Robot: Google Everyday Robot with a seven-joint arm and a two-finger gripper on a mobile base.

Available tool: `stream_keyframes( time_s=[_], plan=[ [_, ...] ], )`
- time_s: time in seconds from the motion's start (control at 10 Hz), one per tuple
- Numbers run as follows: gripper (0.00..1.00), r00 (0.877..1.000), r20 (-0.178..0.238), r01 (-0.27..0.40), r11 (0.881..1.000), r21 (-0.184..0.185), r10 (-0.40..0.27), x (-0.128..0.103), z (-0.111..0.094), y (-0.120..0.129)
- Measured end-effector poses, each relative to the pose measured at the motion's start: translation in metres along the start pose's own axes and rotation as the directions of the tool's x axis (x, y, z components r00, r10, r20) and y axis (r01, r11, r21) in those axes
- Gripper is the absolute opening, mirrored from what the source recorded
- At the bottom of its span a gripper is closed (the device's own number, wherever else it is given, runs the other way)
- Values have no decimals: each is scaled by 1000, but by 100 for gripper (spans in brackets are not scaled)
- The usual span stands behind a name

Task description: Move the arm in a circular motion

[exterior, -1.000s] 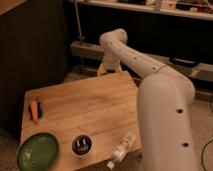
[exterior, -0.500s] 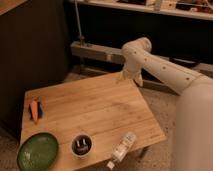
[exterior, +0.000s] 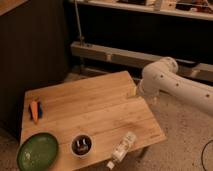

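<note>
No writing can be read, even on the end effector (exterior: 134, 93) beside the table (exterior: 100, 111).

We log a wooden table (exterior: 95, 110) with the gripper (exterior: 134, 93) at its back right edge. Nearest the gripper, a clear bottle (exterior: 121, 148) lies on its side. Farther off sit a dark cup (exterior: 81, 145), green plate (exterior: 37, 151) and orange item (exterior: 34, 111).

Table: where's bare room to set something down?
Free: the table centre and far half, between the orange object and the gripper at its right edge. Crowded: near edge, with green plate, bowl, plastic bottle.
</note>
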Motion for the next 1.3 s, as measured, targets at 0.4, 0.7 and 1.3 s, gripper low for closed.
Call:
stream_keyframes(
  time_s=[0.4, 0.7, 1.3],
  plan=[
    [80, 984, -1, 176, 982, -64, -176, 63, -43, 67],
    [80, 915, -47, 395, 912, -115, -402, 109, -71, 161],
    [80, 626, -106, 726, 627, -281, -773, 150, -94, 341]
  ],
)
